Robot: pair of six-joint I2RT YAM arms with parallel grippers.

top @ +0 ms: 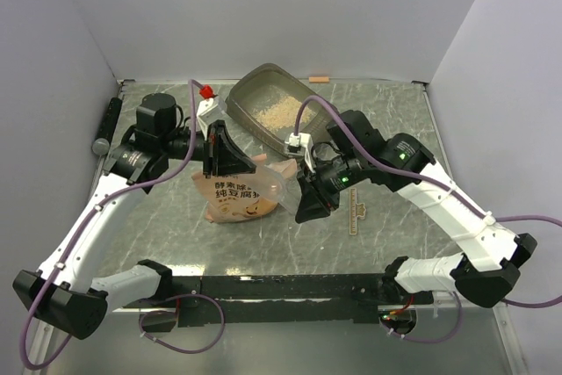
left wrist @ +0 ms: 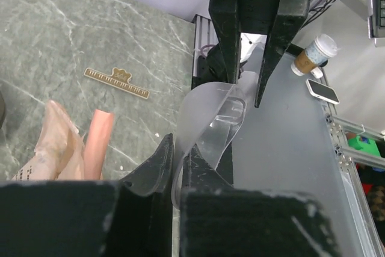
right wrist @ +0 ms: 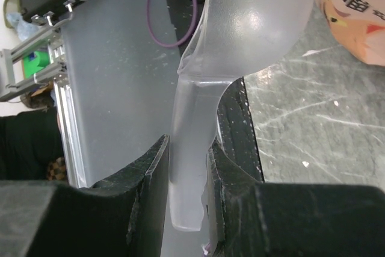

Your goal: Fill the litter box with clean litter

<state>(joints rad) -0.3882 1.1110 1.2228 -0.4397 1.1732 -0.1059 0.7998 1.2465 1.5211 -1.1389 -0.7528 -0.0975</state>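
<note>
The grey-brown litter box (top: 255,85) stands at the back centre with a thin layer of tan litter (top: 277,114) in it. The salmon-pink bag (top: 239,198) lies on the table between the arms, also seen in the wrist views (left wrist: 51,142) (right wrist: 355,10). A clear plastic scoop (left wrist: 210,118) hangs above the table. My right gripper (right wrist: 195,130) is shut on its handle (right wrist: 189,173), with the bowl (right wrist: 252,16) beyond. My left gripper (left wrist: 179,145) is shut on the thin rim of the scoop's bowl. From above, the left gripper (top: 218,164) is over the bag's top and the right gripper (top: 309,204) is beside the bag.
A gold ruler-like tag (top: 354,208) (left wrist: 117,81) lies right of the bag. A pink tube-like fold is part of the bag. A red-capped white piece (top: 208,98) sits left of the litter box, a small orange piece (top: 319,79) behind it. Grey walls close in the back and sides.
</note>
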